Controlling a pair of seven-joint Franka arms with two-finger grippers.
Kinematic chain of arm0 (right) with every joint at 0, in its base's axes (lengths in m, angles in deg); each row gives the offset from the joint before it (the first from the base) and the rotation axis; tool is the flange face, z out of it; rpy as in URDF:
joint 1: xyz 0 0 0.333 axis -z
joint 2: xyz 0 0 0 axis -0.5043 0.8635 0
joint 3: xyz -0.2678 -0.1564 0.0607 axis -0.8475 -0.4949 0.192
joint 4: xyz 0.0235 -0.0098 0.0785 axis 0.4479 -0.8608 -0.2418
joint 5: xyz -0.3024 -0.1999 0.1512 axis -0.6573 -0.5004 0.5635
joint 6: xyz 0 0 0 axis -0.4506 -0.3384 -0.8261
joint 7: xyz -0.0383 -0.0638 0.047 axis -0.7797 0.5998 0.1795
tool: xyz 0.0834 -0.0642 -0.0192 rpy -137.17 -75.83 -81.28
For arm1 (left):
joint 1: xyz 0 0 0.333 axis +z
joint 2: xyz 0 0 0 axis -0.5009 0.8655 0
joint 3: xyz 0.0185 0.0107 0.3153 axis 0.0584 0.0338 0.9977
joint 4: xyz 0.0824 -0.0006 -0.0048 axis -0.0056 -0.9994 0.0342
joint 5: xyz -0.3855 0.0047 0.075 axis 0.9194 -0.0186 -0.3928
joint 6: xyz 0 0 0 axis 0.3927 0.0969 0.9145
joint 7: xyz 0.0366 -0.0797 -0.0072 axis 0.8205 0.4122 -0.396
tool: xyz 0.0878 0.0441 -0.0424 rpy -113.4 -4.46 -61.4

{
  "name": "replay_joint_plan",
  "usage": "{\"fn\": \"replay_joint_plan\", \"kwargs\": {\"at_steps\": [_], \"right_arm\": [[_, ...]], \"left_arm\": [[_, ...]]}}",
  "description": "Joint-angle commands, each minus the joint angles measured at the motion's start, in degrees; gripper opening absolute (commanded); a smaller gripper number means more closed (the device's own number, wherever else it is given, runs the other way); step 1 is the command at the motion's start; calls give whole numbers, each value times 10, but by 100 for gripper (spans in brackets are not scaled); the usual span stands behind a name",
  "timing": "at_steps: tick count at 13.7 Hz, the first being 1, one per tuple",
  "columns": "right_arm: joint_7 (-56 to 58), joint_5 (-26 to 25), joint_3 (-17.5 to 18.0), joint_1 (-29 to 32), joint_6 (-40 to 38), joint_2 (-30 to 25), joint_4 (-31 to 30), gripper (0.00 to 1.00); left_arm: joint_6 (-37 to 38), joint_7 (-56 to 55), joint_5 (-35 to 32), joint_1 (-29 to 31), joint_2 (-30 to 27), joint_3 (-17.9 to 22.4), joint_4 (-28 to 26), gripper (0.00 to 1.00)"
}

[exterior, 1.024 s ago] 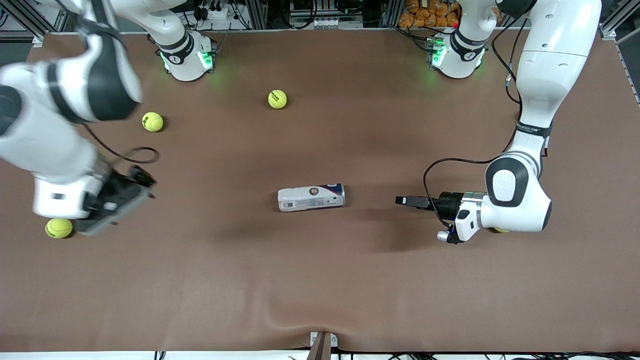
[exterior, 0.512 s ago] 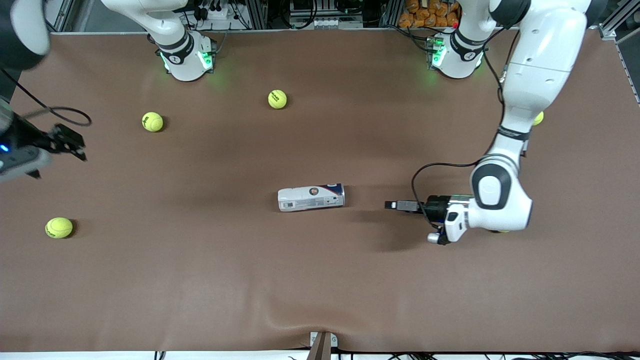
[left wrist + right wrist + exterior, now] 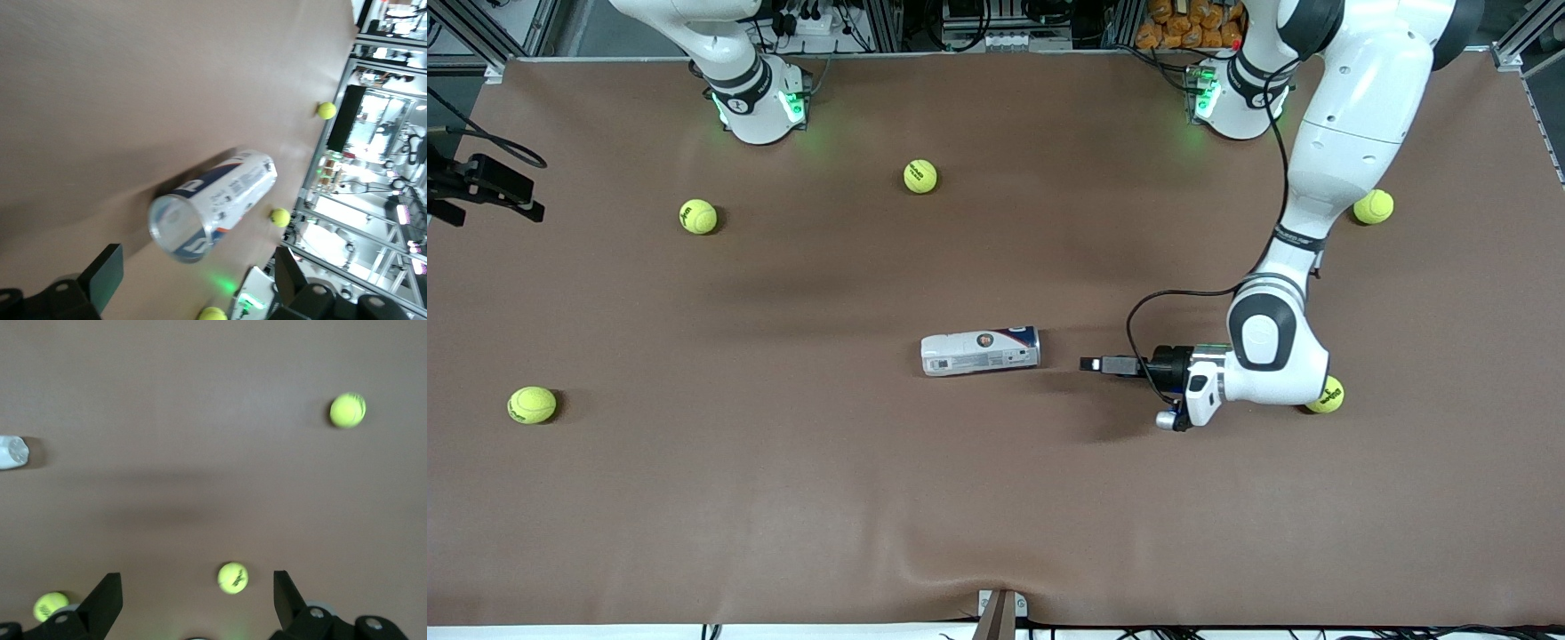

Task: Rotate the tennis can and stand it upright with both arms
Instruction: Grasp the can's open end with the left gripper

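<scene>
At the right arm's end of the brown worktop (image 3: 783,498), the right gripper (image 3: 489,188) hangs over the worktop's edge, only its dark parts showing in the front view; its wrist view shows its two fingers (image 3: 107,597) spread wide apart with nothing between them. A tennis ball (image 3: 532,404) lies near that end, nearer the front camera, and a second ball (image 3: 698,216) sits closer to the right arm's base. A third ball (image 3: 920,176) rests farther toward the middle, near the bases' edge. The tennis can (image 3: 980,350) lies on its side about mid-worktop, its long axis running between the two arms' ends, its white end toward the right arm and its navy-and-red end toward the left arm. In the left wrist view the can (image 3: 213,203) shows its clear round end facing that camera. The left gripper (image 3: 1092,364) is low, just beside the can's navy end and pointing at it, apart from it, its fingers (image 3: 103,273) released and wide with nothing held. A fourth ball (image 3: 1327,396) peeks out beside the left arm's wrist, and a fifth ball (image 3: 1373,206) lies near the left arm's base.
</scene>
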Motion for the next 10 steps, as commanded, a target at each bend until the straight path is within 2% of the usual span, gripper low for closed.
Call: {"fn": "replay_joint_plan", "kwargs": {"at_steps": [1,3,10], "right_arm": [[-52,11,-3,-6,-53,1,49,100],[-46,6,-4,-10,-54,1,71,100],[-43,12,-7,-13,-51,12,69,100]], "left_arm": [[-5,14,71,-28,1,2,-14,100],[-17,15,112,-43,1,2,-30,100],[-34,44,139,-62,12,2,-44,100]]}}
